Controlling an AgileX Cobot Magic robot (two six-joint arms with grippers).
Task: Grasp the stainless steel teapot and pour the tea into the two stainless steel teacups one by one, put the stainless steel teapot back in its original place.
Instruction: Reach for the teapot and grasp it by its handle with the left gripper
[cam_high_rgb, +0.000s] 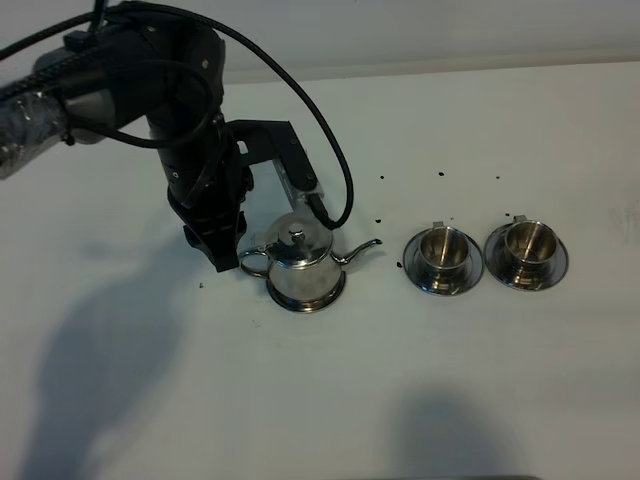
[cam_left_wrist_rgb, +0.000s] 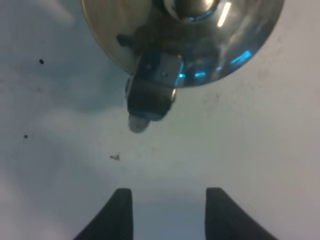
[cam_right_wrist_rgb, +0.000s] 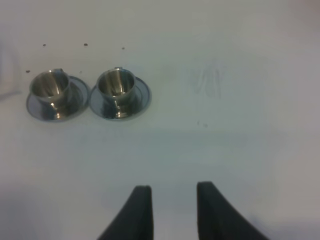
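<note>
Left hand (cam_left_wrist_rgb: 169, 192) open, empty, facing loop handle (cam_left_wrist_rgb: 150, 97) of shiny squat steel teapot (cam_high_rgb: 305, 268): grasp step; needs advancing, closing squarely.

On the counter (cam_high_rgb: 400, 390) the teapot (cam_high_rgb: 300, 262) stands on its saucer (cam_high_rgb: 306, 304), left of centre in the high view. Its handle (cam_high_rgb: 252, 262) is to the left and its spout (cam_high_rgb: 362, 248) to the right. Right of the spout sit two cups in a row: the nearer teacup (cam_high_rgb: 441, 250) on the first cup saucer (cam_high_rgb: 474, 268), then the farther teacup (cam_high_rgb: 527, 242) on the second cup saucer (cam_high_rgb: 558, 262). The two rims lie just beside each other. The left claw (cam_high_rgb: 226, 262) stands just left of the handle.
</note>
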